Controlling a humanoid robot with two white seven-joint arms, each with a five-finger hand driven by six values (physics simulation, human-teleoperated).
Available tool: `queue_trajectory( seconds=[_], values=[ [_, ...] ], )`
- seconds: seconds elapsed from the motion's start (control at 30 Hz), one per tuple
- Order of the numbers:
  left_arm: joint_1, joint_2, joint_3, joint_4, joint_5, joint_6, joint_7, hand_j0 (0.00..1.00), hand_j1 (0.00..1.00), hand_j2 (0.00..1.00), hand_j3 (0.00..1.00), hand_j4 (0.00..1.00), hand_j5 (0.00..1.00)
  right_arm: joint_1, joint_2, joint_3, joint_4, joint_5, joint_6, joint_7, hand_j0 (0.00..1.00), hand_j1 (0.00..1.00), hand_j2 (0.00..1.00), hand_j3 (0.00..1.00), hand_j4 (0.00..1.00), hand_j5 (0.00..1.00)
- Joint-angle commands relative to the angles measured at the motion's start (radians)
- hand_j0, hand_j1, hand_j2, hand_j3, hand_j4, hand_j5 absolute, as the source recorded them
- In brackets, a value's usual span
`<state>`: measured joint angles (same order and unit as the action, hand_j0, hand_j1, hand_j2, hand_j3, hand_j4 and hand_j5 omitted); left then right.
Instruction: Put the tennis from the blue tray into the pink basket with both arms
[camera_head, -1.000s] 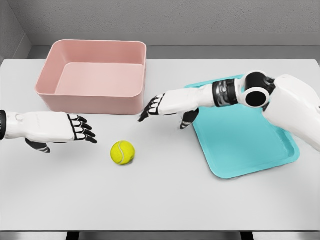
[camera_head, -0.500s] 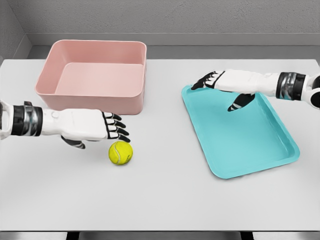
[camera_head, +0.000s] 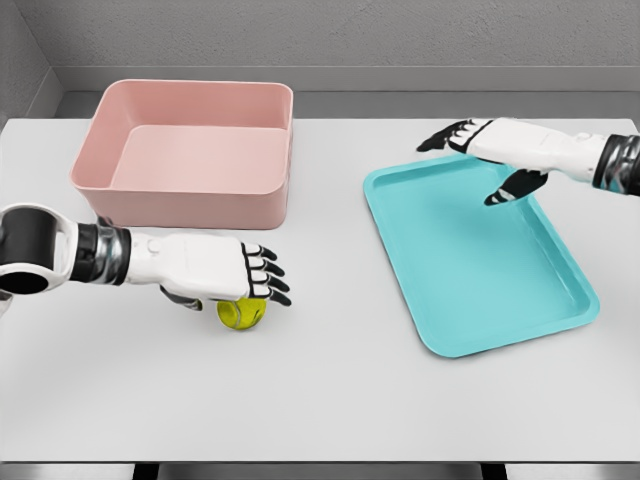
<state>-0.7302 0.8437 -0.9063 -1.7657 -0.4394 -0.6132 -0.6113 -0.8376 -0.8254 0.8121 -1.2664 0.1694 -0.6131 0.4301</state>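
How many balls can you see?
1. The tennis ball sits on the white table, partly under the left hand, in front of the pink basket. None shows in the blue tray.

The tennis ball (camera_head: 242, 314) is yellow-green and lies on the white tabletop (camera_head: 330, 400), directly under the left hand (camera_head: 215, 272), whose palm covers its top so only the lower part shows. The pink basket (camera_head: 190, 150) is a rectangular, open-topped bin with rounded corners, standing upright just beyond that hand. The blue tray (camera_head: 480, 260) is shallow, turquoise and lies flat at a slant, below the right hand (camera_head: 490, 150), well apart from the ball.
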Motion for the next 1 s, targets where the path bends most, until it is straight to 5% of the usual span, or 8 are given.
queue_trajectory(
  seconds=[0.0, 0.97],
  values=[
    [0.000, 0.000, -0.008, 0.000, 0.004, 0.002, 0.000, 1.00, 1.00, 1.00, 1.00, 1.00, 1.00, 0.002, -0.001, -0.013, 0.010, -0.007, 0.002, -0.001, 1.00, 1.00, 1.00, 1.00, 1.00, 1.00],
    [0.008, -0.003, -0.025, 0.031, 0.001, 0.002, 0.000, 1.00, 1.00, 1.00, 1.00, 1.00, 1.00, 0.005, -0.008, -0.010, 0.010, -0.007, 0.002, 0.001, 1.00, 1.00, 1.00, 1.00, 1.00, 1.00]
  ],
)
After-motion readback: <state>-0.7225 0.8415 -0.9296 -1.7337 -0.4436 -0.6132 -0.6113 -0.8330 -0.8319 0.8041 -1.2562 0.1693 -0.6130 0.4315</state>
